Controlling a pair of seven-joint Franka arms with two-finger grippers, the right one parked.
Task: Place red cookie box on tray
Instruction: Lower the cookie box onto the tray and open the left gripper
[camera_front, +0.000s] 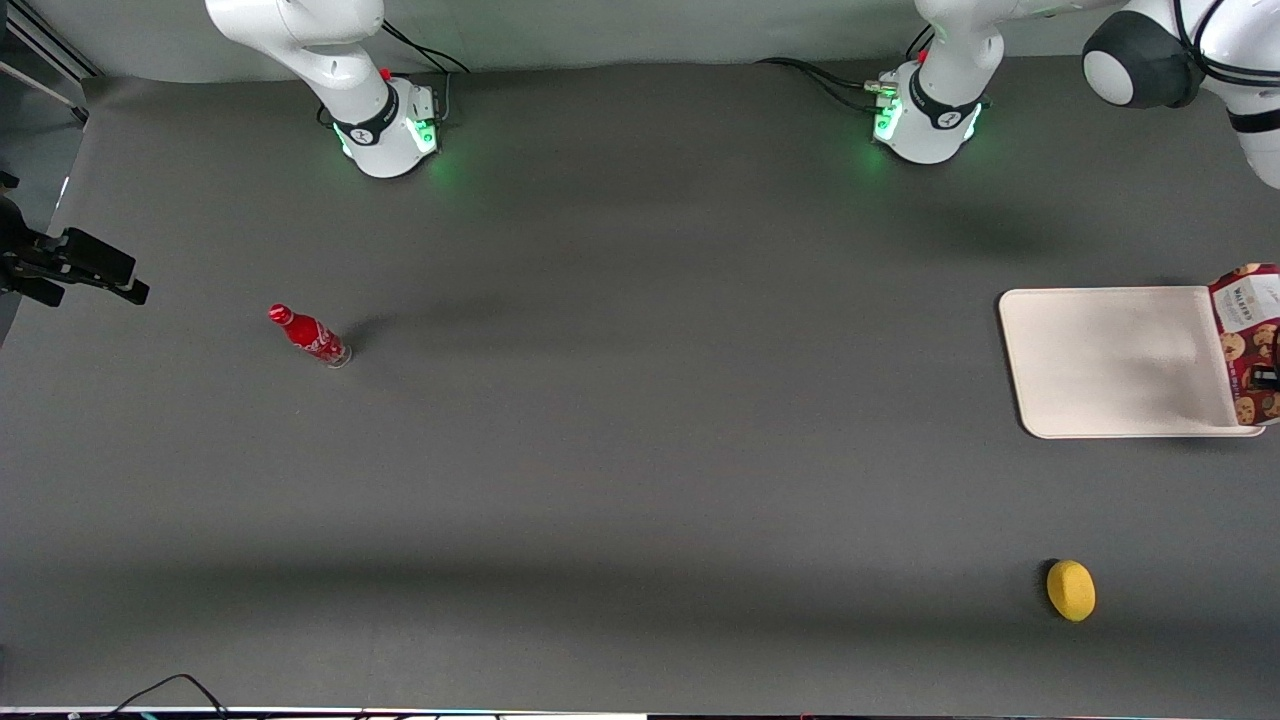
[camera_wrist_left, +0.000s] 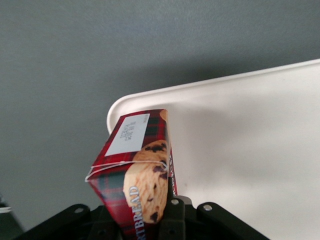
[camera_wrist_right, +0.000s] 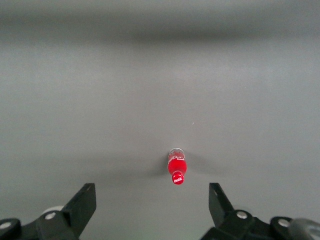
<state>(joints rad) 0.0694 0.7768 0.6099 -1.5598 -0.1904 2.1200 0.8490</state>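
Observation:
The red cookie box (camera_front: 1245, 340) (camera_wrist_left: 137, 165), dark-red tartan with chocolate-chip cookies and a white label at its end, is held tilted in my left gripper (camera_front: 1266, 378) (camera_wrist_left: 142, 216), which is shut on it. One black finger (camera_wrist_left: 173, 212) presses its cookie-printed side; the other finger is hidden by the carton. The box hangs over the rim of the cream tray (camera_front: 1100, 360) (camera_wrist_left: 240, 140), at the tray's edge toward the working arm's end. I cannot tell whether the box touches the tray.
A small red bottle (camera_front: 310, 335) (camera_wrist_right: 177, 170) stands toward the parked arm's end of the table. A yellow rounded object (camera_front: 1070, 590) lies nearer the front camera than the tray. Both arm bases (camera_front: 925, 115) stand along the table's back edge.

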